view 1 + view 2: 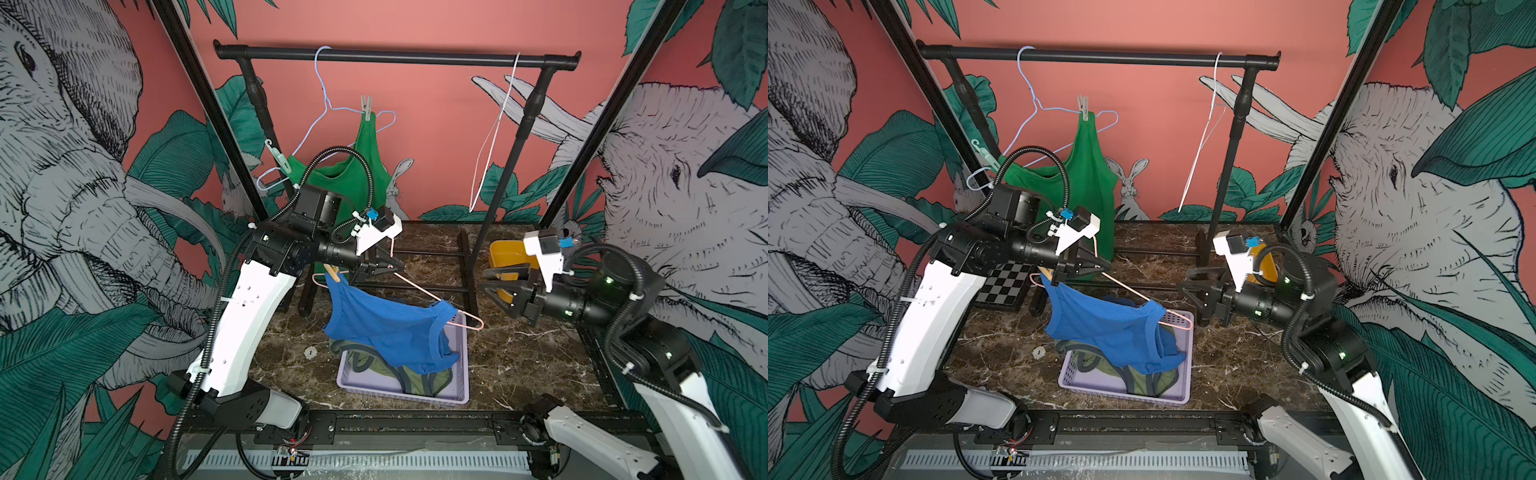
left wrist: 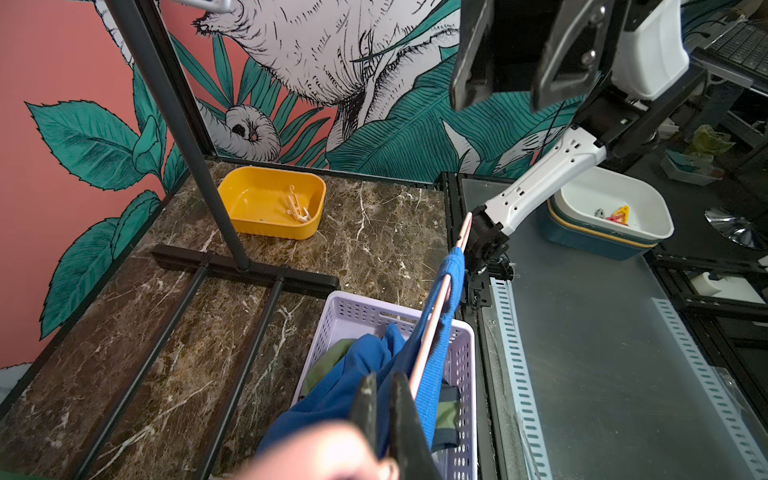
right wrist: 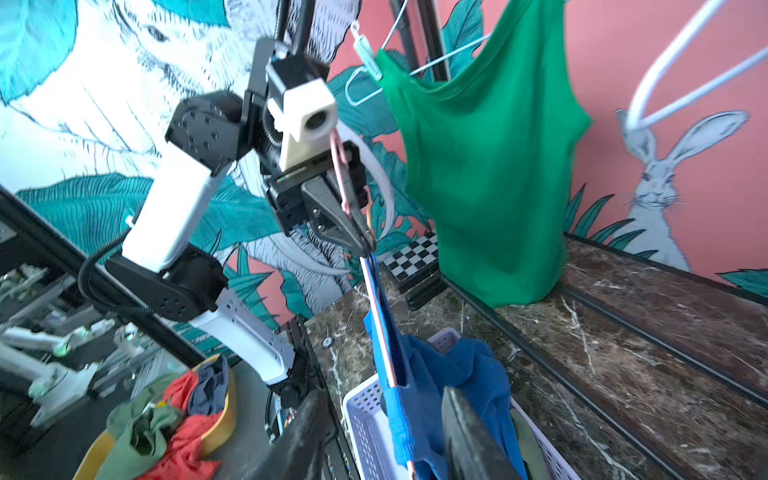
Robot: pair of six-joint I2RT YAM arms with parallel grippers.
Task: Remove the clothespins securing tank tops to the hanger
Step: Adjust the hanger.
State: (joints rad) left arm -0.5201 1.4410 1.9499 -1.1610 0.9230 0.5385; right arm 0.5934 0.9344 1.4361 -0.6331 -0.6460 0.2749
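My left gripper is shut on a pink hanger held low over the table. A blue tank top hangs from it. A yellow-orange clothespin pins its left strap. My right gripper is open beside the hanger's right end, holding nothing. On the rail a green tank top hangs from a pale blue hanger. A grey-beige clothespin and a mint clothespin pin it. An olive tank top lies in the basket.
A lilac basket sits under the blue top. A yellow bin with white clothespins stands at the back right. The black rack also carries an empty white hanger. Its base bars cross the table. A checkerboard lies at the left.
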